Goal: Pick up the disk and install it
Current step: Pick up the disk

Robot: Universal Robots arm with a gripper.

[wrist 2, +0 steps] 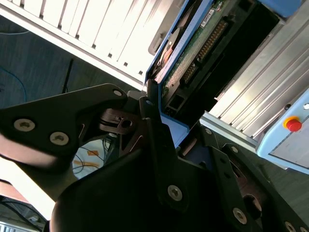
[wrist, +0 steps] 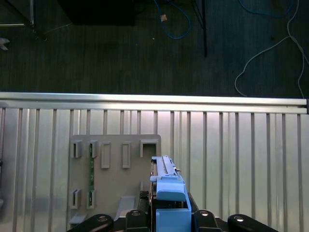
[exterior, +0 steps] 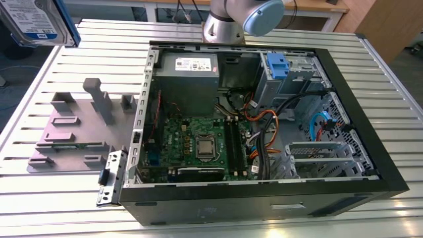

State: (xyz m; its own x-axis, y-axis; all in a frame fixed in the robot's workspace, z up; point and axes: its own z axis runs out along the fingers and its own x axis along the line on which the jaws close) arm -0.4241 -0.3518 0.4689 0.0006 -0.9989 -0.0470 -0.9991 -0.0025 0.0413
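Item: the disk point(exterior: 33, 20), blue-framed, label face showing. Held raised at the exterior view's upper left, pinched edgewise between the fingers point(wrist 2: 157, 133) of the gripper point(wrist 2: 176, 133); long axis runs straight out from them. Open computer case point(exterior: 338, 74) and drive bay point(exterior: 290, 82) are seen well apart, toward the exterior view's right

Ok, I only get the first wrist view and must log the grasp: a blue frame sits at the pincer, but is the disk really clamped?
Observer: Yes; in the second wrist view the pincer is shut on the disk, its green board side showing.
Operator: Is it near the case?
Observer: No; in the exterior view the disk hangs at the exterior view's left edge, label showing, apart from the open case.
Operator: And the grey plate?
Observer: The grey plate lies on the exterior view's left of the case, beside it.
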